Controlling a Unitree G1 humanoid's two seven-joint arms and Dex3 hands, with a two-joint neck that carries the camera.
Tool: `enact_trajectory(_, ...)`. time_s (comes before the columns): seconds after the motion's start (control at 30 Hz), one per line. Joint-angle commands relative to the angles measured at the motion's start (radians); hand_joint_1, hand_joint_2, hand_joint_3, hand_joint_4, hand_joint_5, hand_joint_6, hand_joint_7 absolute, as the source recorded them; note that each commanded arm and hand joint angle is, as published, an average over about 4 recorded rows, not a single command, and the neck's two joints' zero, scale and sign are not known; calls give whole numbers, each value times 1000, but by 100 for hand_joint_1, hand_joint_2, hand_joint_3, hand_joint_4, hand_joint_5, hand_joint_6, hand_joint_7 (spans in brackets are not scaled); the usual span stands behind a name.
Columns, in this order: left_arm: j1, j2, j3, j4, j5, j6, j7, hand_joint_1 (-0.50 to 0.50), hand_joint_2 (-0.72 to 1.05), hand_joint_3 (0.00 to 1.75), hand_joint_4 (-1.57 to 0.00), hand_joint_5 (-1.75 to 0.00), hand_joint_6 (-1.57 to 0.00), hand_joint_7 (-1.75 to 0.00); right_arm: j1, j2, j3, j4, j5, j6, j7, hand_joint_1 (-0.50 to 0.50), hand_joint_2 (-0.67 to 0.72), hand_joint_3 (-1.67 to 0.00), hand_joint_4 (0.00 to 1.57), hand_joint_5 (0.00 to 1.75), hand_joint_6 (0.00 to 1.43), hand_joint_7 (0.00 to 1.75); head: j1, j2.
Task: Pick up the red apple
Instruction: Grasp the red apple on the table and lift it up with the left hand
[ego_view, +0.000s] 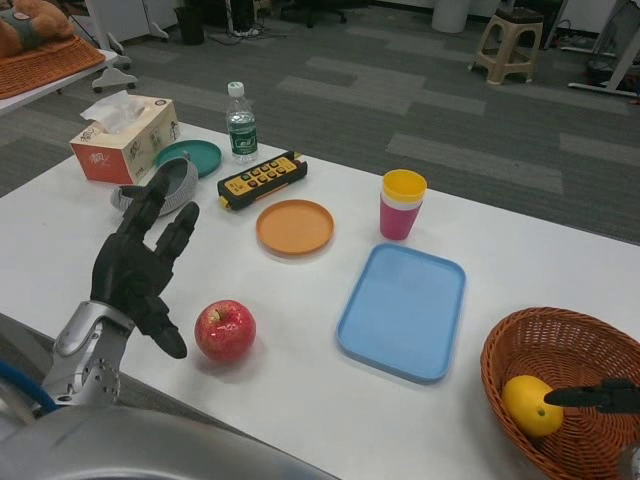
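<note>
The red apple (225, 330) sits upright on the white table (300, 390) near its front edge. My left hand (140, 265) hovers just left of the apple, fingers spread and pointing away from me, thumb angled down toward the fruit without touching it. It holds nothing. At the lower right, only a few fingers of my right hand (595, 396) show, stretched over the wicker basket; whether they are spread or curled cannot be made out.
A wicker basket (570, 335) holds a lemon (530, 404). A blue tray (405, 310), orange plate (295, 227), stacked yellow and pink cups (402, 204), yellow remote (262, 179), water bottle (240, 123), teal plate (190, 156), grey bowl (175, 185) and tissue box (125, 140) stand further back.
</note>
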Motion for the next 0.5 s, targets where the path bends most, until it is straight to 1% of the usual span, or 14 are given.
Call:
enact_trajectory(0.03, 21, -33, 38, 48, 71, 3, -32, -50, -72, 9, -15, 0, 0, 0, -18, -18, -1, 9, 4, -1, -2, -25, 72, 0, 0, 0, 0, 0, 8, 0)
enact_trajectory(0.17, 36, -56, 33, 103, 103, -28, -39, -50, -72, 9, -10, 0, 0, 0, -22, -20, 1, 14, 5, 0, -2, -25, 72, 0, 0, 0, 0, 0, 16, 4)
enact_trajectory(0.27, 34, -69, 22, 146, 131, -64, -40, -50, -72, 9, -7, 0, 0, 0, -26, -21, 6, 17, 5, 1, -2, -22, 72, 0, 0, 0, 0, 0, 21, 8)
enact_trajectory(0.37, 12, -72, 18, 223, 200, -134, -37, -50, -72, 9, -7, 0, 0, 0, -28, -23, 13, 18, 5, 2, -2, -21, 72, 0, 0, 0, 0, 0, 21, 12)
enact_trajectory(0.5, -23, -72, 16, 299, 252, -202, -34, -50, -72, 9, -2, 0, 0, 0, -28, -23, 17, 16, 5, 2, -3, -21, 72, 0, 0, 0, 0, 0, 25, 12)
